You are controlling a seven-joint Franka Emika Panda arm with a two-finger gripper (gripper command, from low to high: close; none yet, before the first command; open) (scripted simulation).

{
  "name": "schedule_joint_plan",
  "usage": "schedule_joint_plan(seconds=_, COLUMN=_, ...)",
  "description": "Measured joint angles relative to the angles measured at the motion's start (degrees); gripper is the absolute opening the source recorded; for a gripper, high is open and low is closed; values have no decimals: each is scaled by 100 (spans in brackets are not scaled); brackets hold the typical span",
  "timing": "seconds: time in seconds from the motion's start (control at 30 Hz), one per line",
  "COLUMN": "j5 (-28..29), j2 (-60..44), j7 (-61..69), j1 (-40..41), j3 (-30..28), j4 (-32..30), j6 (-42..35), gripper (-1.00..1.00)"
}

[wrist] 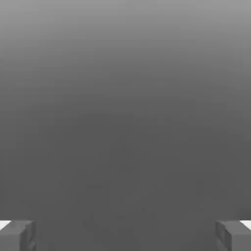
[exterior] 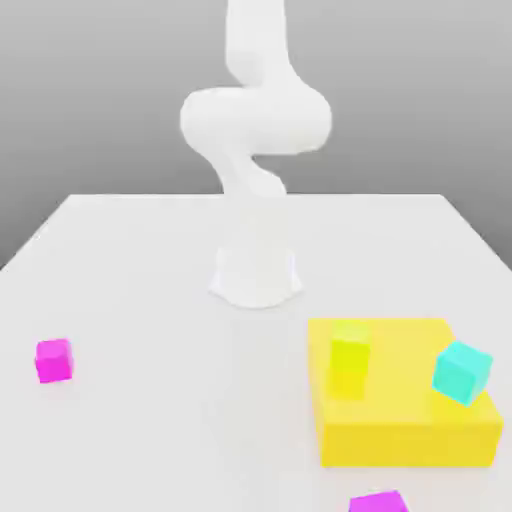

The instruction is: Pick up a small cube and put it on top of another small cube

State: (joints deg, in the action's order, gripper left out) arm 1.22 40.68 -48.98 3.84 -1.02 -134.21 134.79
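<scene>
And the tool (wrist: 125,236) waits spread wide and empty, high somewhere above, while its likely target, the magenta cube (exterior: 54,361), sits down on the table (exterior: 160,250) toward the exterior view's left!

We see two bright magenta cubes (exterior: 54,361), a cyan cube (exterior: 463,373), a yellow-green cube (exterior: 350,348), a plain yellow block (exterior: 405,400) and a white arm (exterior: 257,120).

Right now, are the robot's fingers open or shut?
Open: in the hand view, the two fingers stand wide apart at opposite edges, with nothing between them.
</scene>
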Motion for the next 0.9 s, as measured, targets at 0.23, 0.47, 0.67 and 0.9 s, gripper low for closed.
schedule_joint_plan(seconds=0.23, j5=294, j2=-1479, j7=-861, j1=1054, j3=-437, j4=-695, j6=862, gripper=0)
schedule_joint_plan(seconds=0.47, j5=336, j2=-2918, j7=-1522, j1=1942, j3=-1068, j4=-1374, j6=1709, gripper=0)
schedule_joint_plan(seconds=0.67, j5=-244, j2=-4188, j7=-1647, j1=2671, j3=-1606, j4=-1959, j6=2441, gripper=0)
schedule_joint_plan(seconds=0.9, j5=-1501, j2=-5668, j7=-930, j1=3552, j3=-834, j4=-1965, j6=3460, gripper=0)
